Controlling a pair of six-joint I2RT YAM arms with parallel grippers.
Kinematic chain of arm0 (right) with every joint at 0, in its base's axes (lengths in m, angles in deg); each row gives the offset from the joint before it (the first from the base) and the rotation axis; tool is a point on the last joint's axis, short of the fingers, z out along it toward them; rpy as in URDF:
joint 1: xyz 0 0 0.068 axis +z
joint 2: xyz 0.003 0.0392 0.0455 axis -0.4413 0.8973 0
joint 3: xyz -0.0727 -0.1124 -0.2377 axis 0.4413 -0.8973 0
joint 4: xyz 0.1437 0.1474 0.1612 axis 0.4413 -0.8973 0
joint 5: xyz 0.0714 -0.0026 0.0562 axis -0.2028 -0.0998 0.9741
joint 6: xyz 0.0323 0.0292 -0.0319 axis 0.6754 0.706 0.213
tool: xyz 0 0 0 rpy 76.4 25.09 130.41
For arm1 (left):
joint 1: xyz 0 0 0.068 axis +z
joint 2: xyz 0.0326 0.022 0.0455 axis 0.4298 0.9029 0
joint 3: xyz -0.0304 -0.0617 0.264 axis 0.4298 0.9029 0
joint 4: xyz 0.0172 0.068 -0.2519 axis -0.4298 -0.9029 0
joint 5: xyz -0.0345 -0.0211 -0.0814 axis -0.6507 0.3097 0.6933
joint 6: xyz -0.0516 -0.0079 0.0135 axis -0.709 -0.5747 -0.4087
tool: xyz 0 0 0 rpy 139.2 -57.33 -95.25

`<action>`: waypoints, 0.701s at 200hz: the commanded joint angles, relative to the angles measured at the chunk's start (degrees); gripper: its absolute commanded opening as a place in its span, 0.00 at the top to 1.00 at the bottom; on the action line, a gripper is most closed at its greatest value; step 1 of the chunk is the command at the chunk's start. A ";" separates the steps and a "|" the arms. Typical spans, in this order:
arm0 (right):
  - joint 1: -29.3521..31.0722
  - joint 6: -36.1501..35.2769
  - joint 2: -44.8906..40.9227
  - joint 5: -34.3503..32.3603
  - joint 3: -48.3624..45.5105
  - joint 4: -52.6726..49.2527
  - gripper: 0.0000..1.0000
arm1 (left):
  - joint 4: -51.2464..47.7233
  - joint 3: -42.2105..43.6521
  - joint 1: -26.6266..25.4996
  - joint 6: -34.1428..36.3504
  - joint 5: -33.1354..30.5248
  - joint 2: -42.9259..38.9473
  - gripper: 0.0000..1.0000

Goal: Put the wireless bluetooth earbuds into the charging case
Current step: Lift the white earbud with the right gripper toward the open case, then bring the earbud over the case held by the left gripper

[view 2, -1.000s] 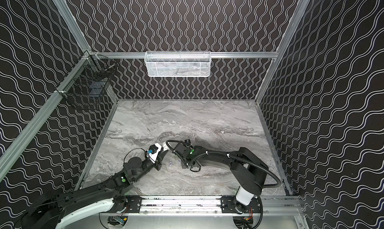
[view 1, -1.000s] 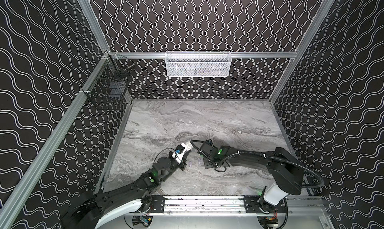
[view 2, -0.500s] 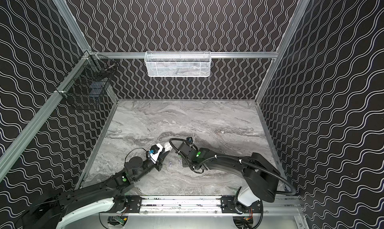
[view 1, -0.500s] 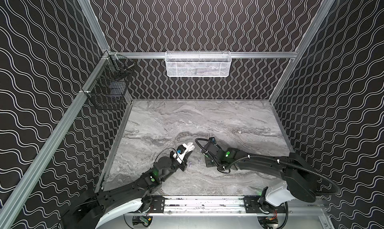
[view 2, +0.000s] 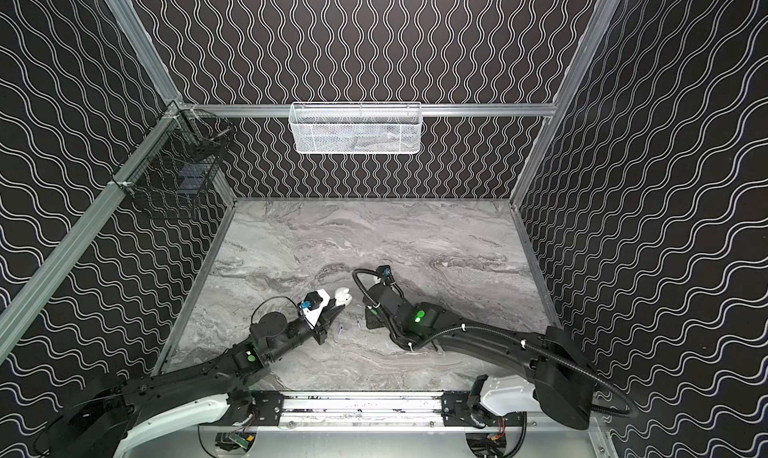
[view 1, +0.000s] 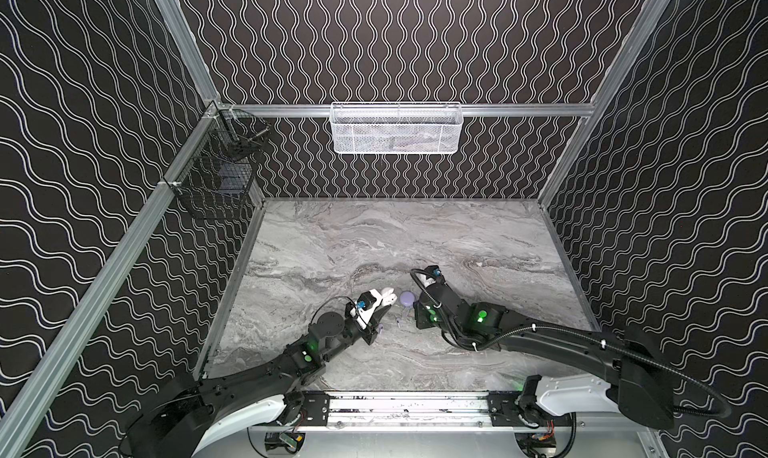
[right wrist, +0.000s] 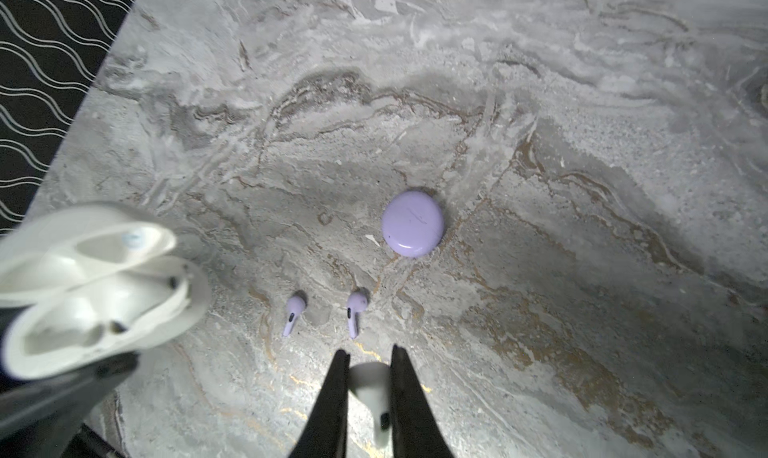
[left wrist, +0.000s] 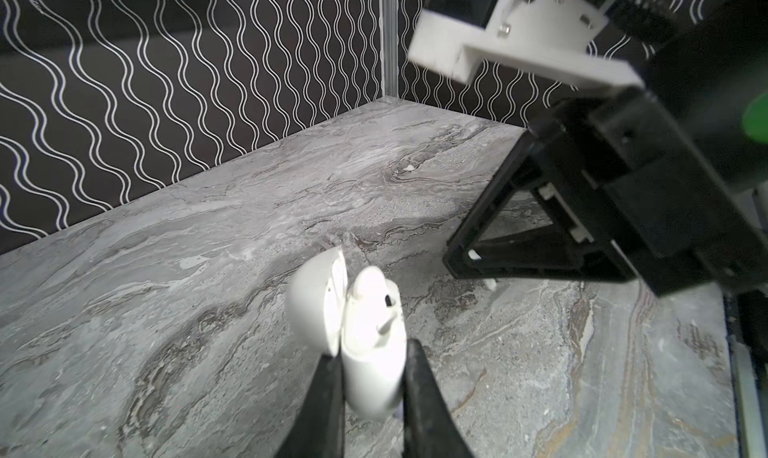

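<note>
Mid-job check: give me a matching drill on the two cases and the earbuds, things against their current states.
1 white case
2 white earbud
3 lavender case
4 lavender earbuds

A lying shut on the table
B pinched in the right end effector
C loose, side by side on the table
D lid open, in the left end effector

Pairs: 1-D, 2-B, 3-A, 4-C

The right gripper [right wrist: 368,350] clamps a white earbud [right wrist: 370,389]. Two lavender earbuds [right wrist: 294,310] [right wrist: 355,305] lie on the marble table [right wrist: 540,102], near a closed lavender case [right wrist: 412,223].
</note>
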 commanded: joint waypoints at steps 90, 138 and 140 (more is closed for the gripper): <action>1.44 -4.86 -9.38 -2.23 -3.68 11.77 0.94 | 5.33 -0.53 0.01 -0.44 5.80 1.90 1.00; 2.63 -7.27 -9.79 -2.07 -3.38 15.29 0.94 | 6.21 -0.70 0.01 -0.65 7.09 2.73 1.00; 2.70 -7.37 -9.68 -2.07 -3.21 15.34 0.94 | 6.26 -0.70 0.01 -0.71 7.13 2.74 1.00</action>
